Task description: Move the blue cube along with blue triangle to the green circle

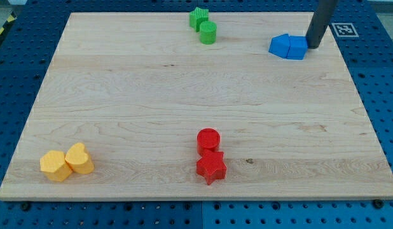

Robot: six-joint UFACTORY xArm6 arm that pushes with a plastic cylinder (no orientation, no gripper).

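Observation:
The blue cube [297, 48] and the blue triangle [280, 46] lie touching each other near the view's top right, the triangle on the left. My tip [313, 46] touches the cube's right side. The green circle [208, 32] stands at the view's top middle, well left of the blue pair, with a green star [198, 18] touching it just above left.
A red circle [208, 140] and a red star [211, 166] sit together at the bottom middle. Two yellow blocks [55, 165] [79, 159] sit at the bottom left. The wooden board [120, 95] ends close behind the blue blocks.

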